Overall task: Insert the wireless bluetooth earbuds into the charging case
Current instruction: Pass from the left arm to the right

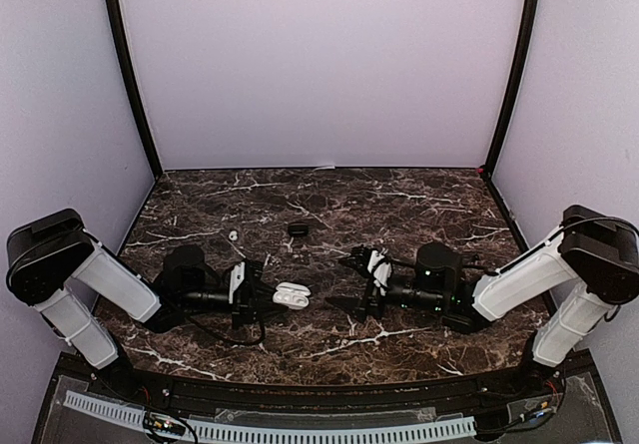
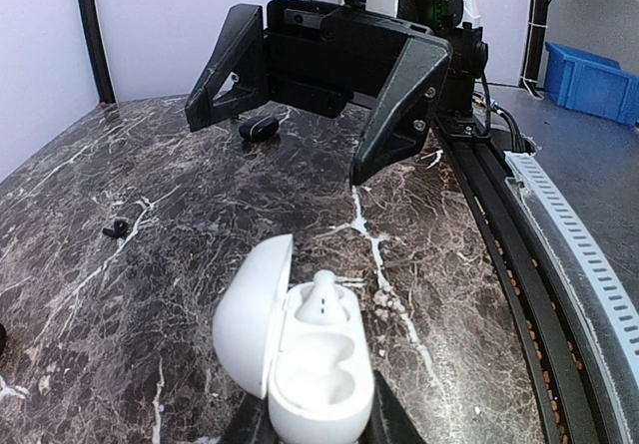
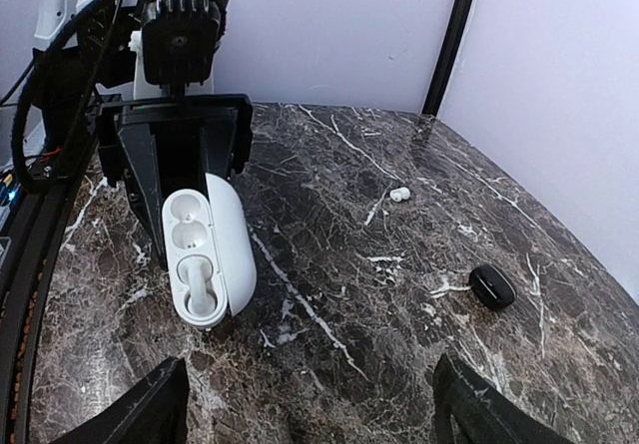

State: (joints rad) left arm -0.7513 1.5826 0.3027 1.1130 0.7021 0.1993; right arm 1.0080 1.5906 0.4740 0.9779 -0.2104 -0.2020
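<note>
Earbuds are split up: one white earbud (image 2: 324,302) sits stem up in a socket of the white charging case (image 2: 300,364), with the socket beside it empty. A second white earbud (image 3: 399,195) lies loose on the dark marble surface (image 1: 399,205), well apart from the case and toward the far left. My left tool (image 1: 280,296) is clamped on the case from both sides and holds it low over the surface with its lid swung open (the lid stands off to one side on its hinge). My right tool (image 2: 283,145) faces the case from just across, its jaws spread wide with nothing between them, touching neither the case nor any bud. A small black earbud (image 2: 116,228) lies by itself on the surface. A closed black case (image 3: 492,286) rests farther back, near the middle, apart from both tools. The white case does not touch the surface but hangs above it.
</note>
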